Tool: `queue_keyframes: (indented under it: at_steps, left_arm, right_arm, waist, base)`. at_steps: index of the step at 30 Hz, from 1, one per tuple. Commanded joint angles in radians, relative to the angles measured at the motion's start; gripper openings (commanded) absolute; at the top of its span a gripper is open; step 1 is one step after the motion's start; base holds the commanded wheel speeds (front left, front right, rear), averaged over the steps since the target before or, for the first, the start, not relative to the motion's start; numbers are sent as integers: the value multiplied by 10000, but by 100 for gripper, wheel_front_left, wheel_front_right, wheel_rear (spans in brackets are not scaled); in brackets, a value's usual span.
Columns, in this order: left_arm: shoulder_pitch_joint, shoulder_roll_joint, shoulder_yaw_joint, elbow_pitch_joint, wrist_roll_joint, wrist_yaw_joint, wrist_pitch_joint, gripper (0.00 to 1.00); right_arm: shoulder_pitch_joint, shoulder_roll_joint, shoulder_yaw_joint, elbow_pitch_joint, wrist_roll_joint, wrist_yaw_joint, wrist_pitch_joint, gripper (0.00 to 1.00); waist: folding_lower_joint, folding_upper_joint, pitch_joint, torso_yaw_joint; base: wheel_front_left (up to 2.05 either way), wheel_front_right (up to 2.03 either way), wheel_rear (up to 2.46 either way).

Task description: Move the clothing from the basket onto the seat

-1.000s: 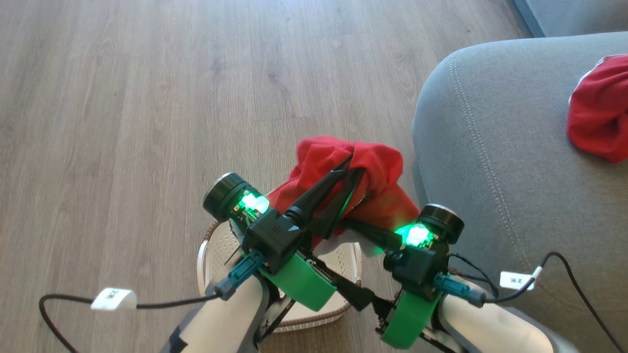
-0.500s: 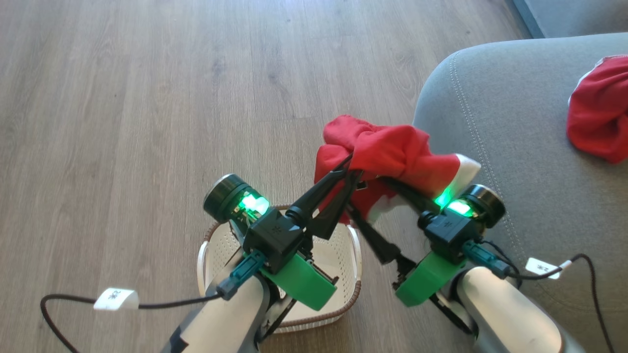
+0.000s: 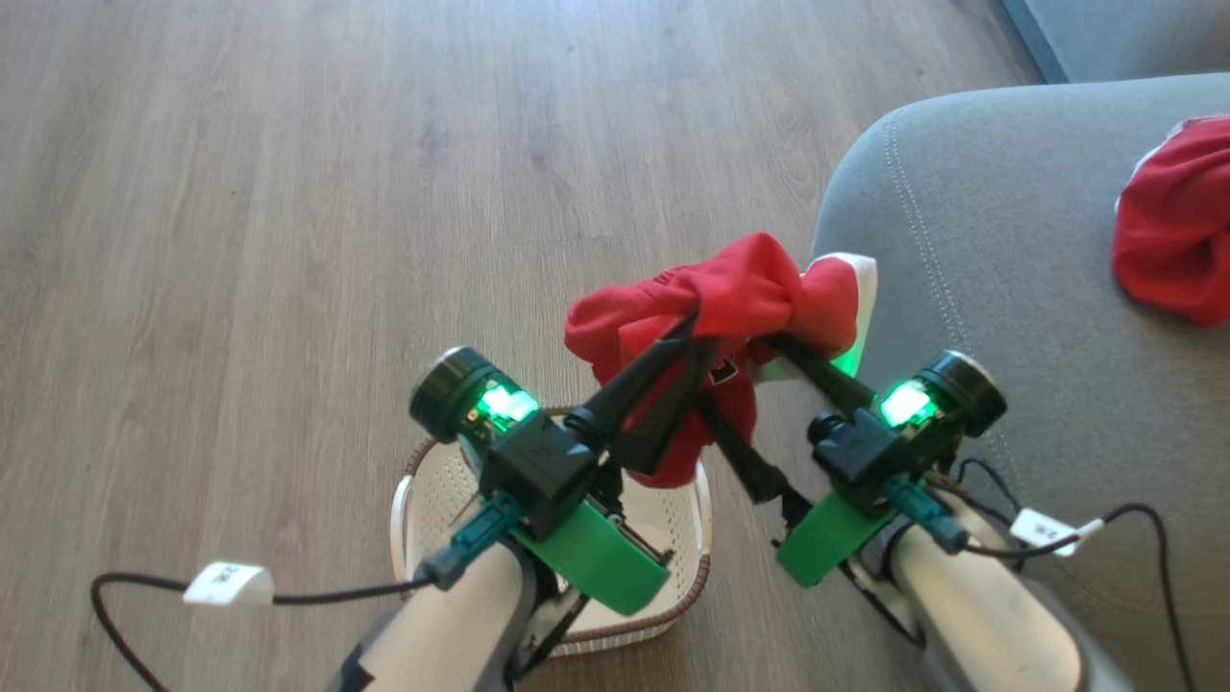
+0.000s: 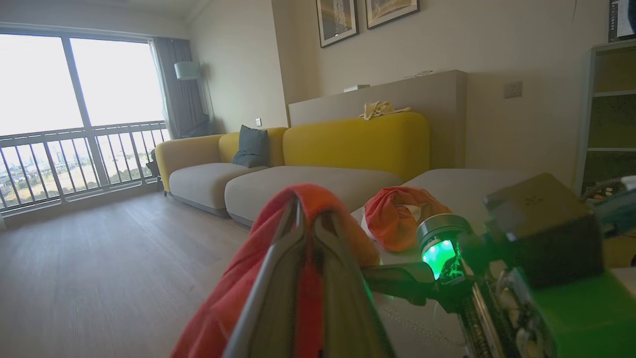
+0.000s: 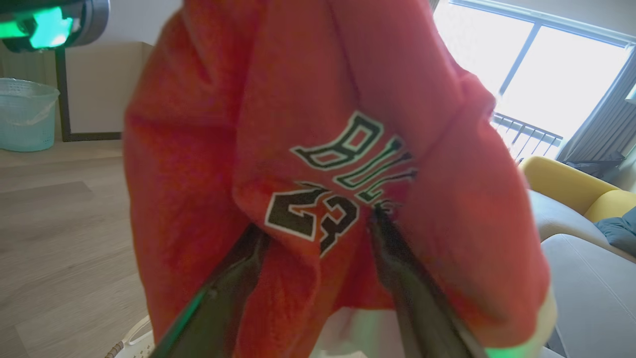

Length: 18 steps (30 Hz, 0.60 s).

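**Soft red fabric garment (image 3: pixel 740 288) aloft**

Head view: the left tool (image 3: pixel 693 336) gripped it above the cream perforated plastic basket (image 3: pixel 404 490), beside the grey upholstered seat (image 3: pixel 1009 317). Left wrist view: jaws shut on fabric. Right wrist view: the right tool (image 5: pixel 318 223) stood open, lettered cloth draped across.

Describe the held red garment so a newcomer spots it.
From the grey seat, look off its rounded corner, above the white basket: the red garment pinched in the left tool. Unlike the other garment lying on the cushion, it hangs in the air.
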Motion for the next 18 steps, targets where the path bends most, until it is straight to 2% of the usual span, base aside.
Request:
queue_keyframes:
  at_steps: [1, 18]
  left_arm:
    - [-405, 43, 185, -425, -78, -6, -95, 0]
    - [-400, 43, -699, -518, -265, -200, -95, 0]
  right_arm:
    - [26, 243, 73, -248, -144, -4, -9, 100]
    - [-346, 832, 480, 142, -555, -4, -9, 100]
  waist:
    - [-1, 0, -10, 33]
    - [-1, 0, -18, 339]
  base:
    - [0, 0, 0]
    - [0, 0, 0]
